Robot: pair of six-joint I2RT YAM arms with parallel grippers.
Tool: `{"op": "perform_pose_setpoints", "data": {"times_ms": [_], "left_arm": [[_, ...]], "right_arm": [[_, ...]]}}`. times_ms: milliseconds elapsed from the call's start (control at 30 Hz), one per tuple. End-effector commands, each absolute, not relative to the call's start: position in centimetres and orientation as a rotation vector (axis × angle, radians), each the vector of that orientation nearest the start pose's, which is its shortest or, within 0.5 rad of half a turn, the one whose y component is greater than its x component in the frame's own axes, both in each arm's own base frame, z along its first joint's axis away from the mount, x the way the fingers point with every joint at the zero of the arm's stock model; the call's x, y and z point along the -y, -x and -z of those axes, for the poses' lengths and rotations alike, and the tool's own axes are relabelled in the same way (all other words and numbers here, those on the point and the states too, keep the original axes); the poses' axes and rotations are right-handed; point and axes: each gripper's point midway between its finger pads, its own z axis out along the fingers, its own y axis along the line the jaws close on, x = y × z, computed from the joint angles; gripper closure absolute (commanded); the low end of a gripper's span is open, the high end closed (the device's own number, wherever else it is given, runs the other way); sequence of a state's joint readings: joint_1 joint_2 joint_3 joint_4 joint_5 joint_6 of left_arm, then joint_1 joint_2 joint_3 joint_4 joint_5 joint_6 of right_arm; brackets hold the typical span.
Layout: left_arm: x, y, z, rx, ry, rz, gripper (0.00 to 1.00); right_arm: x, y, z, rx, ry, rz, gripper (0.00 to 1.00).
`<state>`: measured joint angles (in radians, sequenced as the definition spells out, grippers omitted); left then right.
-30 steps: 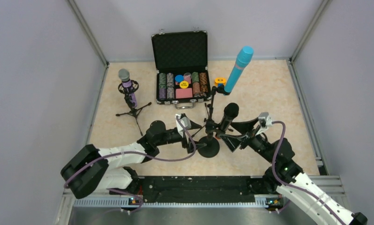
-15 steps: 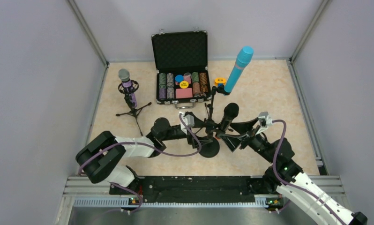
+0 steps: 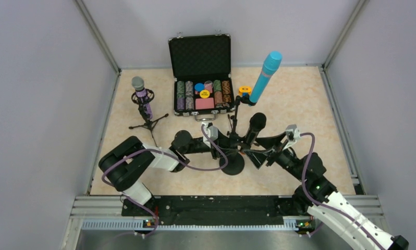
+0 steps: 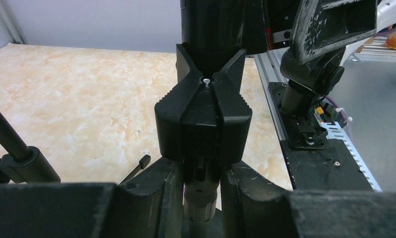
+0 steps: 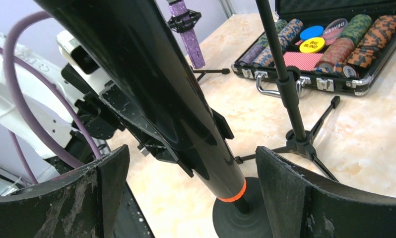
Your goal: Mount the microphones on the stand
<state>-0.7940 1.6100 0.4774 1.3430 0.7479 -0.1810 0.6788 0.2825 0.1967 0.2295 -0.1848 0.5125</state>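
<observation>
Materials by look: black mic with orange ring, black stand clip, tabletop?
Black stick microphone with orange ring: glossy smooth shell, sharp reflections; plastic or lacquered metal.
Black wedge-shaped stand clip: matte, moulded look, ribbed edges; probably plastic.
Beige marbled tabletop: stone-pattern print, likely laminate.

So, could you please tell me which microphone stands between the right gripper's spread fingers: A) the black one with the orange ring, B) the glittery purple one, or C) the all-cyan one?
A: in the right wrist view the black microphone with its orange ring passes between the open fingers of the right gripper.
</observation>
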Motion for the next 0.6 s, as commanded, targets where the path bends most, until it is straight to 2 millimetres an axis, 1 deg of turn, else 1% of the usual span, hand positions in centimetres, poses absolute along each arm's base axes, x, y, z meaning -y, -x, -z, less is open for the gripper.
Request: {"op": "perform_pose_setpoints", "data": {"times_ms": [0, 100, 233, 300, 467, 567], "left_arm": [[36.8, -18.1, -21.1, -1.010, -1.053, 1.312, 1.00], [36.5, -18.2, -21.2, -1.015, -1.044, 1.293, 1.00], [36.3, -18.5, -22.0, -1.015, -1.024, 1.267, 1.00], [36.0, -18.9, -22.6, -1.027, -0.979, 1.253, 1.00], [35.5, -19.1, -24.3, -1.001, -0.925, 1.242, 1.00], [35.2, -18.9, -25.4, -0.975, -0.914, 1.243, 1.00]], "right_arm": [[-20.1, -16.8, -23.8, -1.477, 0.306, -1.073, 0.06], [-19.9, -16.6, -23.2, -1.494, 0.308, -1.063, 0.05], [-19.2, -16.5, -22.5, -1.511, 0.317, -1.017, 0.03], [-18.9, -16.4, -22.2, -1.504, 0.335, -0.993, 0.02], [-19.2, -16.0, -21.6, -1.494, 0.393, -0.988, 0.01], [-19.2, -16.1, -20.9, -1.514, 0.406, -0.974, 0.01]]}}
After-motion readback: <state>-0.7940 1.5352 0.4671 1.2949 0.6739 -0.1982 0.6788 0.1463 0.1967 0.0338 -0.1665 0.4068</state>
